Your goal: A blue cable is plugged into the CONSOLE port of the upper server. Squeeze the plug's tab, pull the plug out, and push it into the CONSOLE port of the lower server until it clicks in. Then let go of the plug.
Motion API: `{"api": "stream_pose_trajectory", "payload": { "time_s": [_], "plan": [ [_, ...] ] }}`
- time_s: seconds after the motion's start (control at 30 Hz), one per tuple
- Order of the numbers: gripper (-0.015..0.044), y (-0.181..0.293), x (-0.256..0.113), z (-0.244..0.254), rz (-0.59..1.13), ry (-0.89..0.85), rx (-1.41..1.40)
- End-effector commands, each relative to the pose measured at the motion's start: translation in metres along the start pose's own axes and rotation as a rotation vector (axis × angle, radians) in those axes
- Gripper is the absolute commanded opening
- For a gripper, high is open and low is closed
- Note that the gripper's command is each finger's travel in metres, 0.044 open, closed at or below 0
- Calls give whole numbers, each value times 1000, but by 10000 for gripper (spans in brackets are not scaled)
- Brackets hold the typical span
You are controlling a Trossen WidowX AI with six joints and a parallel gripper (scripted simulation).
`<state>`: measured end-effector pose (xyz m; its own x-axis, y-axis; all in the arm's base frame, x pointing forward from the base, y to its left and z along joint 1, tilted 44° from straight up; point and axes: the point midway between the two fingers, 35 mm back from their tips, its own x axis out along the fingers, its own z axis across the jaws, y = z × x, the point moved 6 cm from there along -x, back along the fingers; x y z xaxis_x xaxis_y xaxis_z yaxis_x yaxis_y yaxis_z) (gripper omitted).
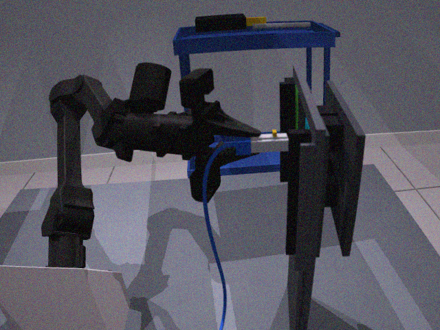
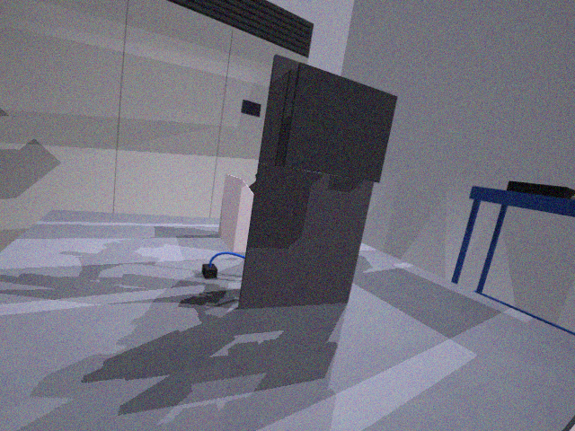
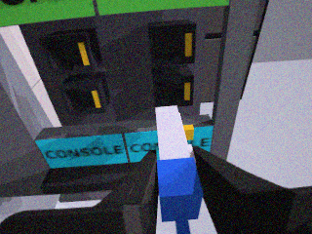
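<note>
Blue-and-white plug (image 1: 269,144) (image 3: 176,171), pinched in nearly closed claw (image 1: 258,144) (image 3: 174,154), trailing blue cable (image 1: 210,227) (image 3: 182,226), near dark server panel (image 1: 308,199) (image 3: 122,73).

Cable (image 1: 213,243) before cart (image 1: 248,41); servers (image 1: 312,156) (image 2: 324,125) right of arm (image 1: 69,149).

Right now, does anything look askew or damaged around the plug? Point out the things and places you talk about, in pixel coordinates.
Nothing stands out: the hand (image 1: 258,144) (image 3: 174,154) grips the plug (image 1: 269,144) (image 3: 177,175), and the blue cable (image 1: 213,245) (image 3: 182,227) hangs in a smooth curve without visible kinks.
</note>
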<state>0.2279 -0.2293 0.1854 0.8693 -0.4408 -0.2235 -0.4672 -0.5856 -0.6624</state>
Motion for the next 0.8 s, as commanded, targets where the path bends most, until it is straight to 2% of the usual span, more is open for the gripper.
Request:
{"api": "stream_pose_trajectory", "payload": {
  "time_s": [0.0, 0.5, 0.77],
  "plan": [
    [0, 1, -3, -1, 0, 4, -5],
    [0, 3, -11, 0, 0, 4, -5],
    [0, 4, -4, 38, 0, 3, -4]
  ]
}}
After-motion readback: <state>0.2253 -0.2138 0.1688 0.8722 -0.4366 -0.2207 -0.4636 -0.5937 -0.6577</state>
